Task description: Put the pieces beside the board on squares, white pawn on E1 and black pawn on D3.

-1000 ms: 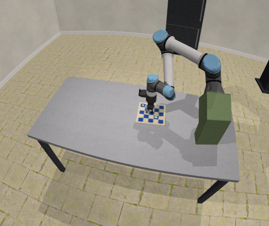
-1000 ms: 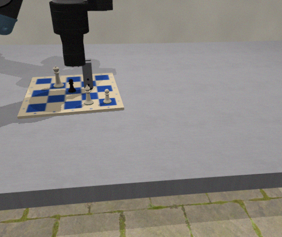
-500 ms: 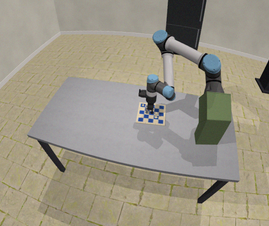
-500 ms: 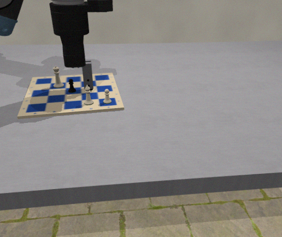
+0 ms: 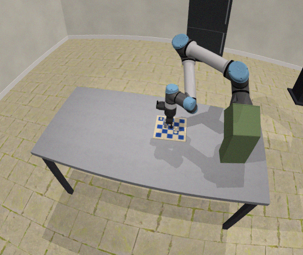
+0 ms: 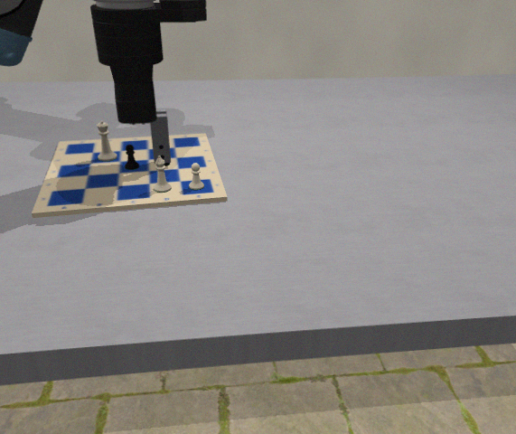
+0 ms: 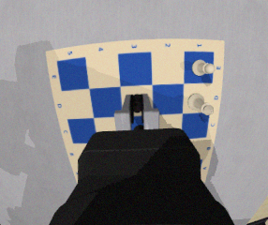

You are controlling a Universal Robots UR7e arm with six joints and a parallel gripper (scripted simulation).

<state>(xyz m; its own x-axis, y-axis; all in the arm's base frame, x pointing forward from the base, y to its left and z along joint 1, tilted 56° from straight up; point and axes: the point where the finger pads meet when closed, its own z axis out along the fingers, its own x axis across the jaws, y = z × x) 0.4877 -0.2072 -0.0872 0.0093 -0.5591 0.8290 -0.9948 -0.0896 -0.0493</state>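
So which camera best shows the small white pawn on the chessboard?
The exterior view: the small white pawn stands upright on a corner square. The wrist view shows it from above; the top view, a speck.

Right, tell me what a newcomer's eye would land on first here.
The white-and-blue arm arcs from a green block at the right of the table down onto a small blue-checked board. Its gripper stands closed low over the board, beside the black pawn, with three white pieces around.

Matt grey table (image 6: 342,186), matt board (image 6: 108,205)
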